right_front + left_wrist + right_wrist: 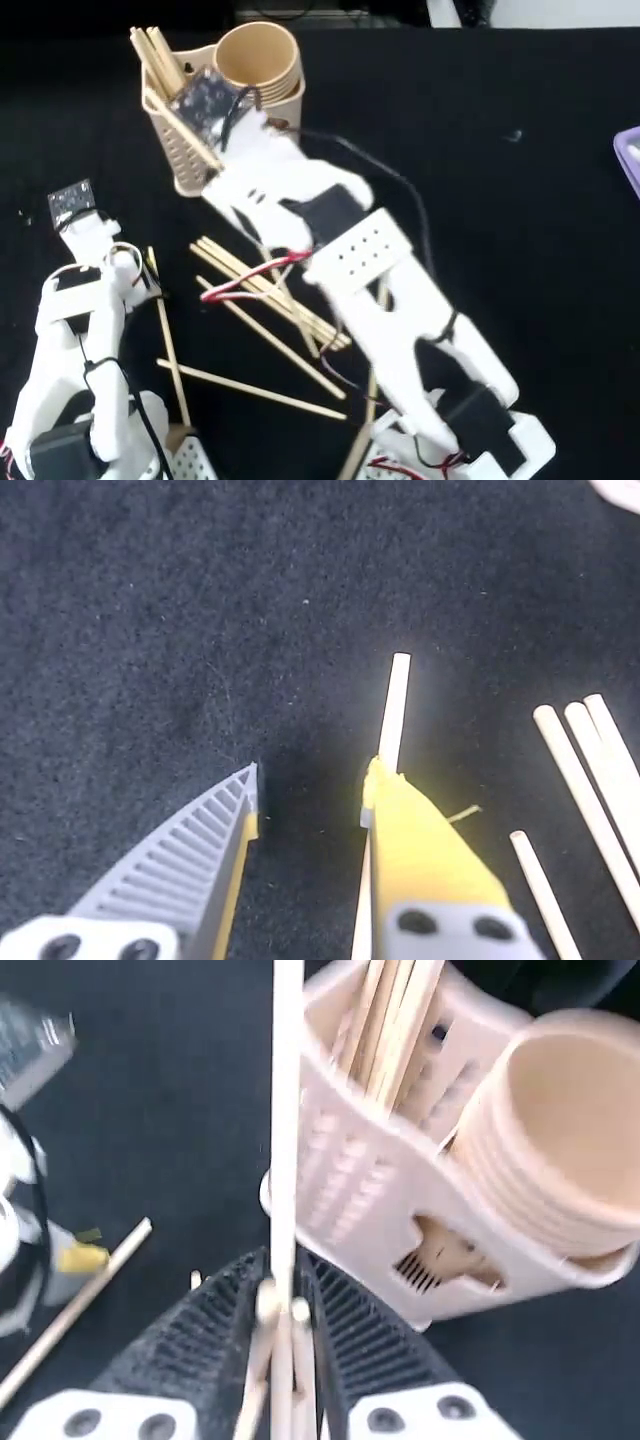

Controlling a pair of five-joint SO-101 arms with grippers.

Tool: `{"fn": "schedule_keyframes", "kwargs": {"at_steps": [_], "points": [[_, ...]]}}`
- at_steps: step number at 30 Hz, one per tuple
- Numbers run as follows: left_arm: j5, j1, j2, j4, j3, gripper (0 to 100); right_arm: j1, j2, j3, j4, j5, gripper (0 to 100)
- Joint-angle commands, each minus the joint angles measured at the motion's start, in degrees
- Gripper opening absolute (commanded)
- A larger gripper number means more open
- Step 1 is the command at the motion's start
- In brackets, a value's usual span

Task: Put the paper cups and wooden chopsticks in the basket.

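A beige slotted basket (185,165) stands at the back left, holding stacked paper cups (258,62) and several upright wooden chopsticks (160,55). My right gripper (210,155) is at the basket's side, shut on one chopstick (285,1140) that runs up along the basket (370,1190) wall beside the cups (560,1150). My left gripper (310,785) stands open low over the black cloth at the front left. A chopstick (395,705) lies under its yellow finger (420,850). Several loose chopsticks (265,290) lie in the middle of the table.
A single chopstick (250,390) lies near the front, and another (170,340) runs by the left arm (75,330). A purple thing (630,155) pokes in at the right edge. The right arm (400,320) crosses over the loose pile.
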Motion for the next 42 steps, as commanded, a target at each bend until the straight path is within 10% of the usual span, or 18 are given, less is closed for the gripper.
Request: {"fn": "schedule_keyframes", "kwargs": {"at_steps": [1, 13, 27, 42], "points": [[-0.35, -0.22, -1.58, -0.44, -0.57, 18, 0.79, -2.95, -8.13, 1.67, 0.09, 1.1], [-0.35, -0.22, -1.58, -0.62, -0.48, 18, 0.88, -1.01, -10.59, -8.88, 0.00, 1.1], [-0.35, -0.22, -1.58, -0.62, -0.40, 18, 1.05, 8.92, -10.59, -53.63, -6.07, 1.1], [-0.44, -0.22, -1.58, -0.53, -0.31, 18, 4.22, 25.27, -23.96, -47.56, -6.07, 1.6]]}}
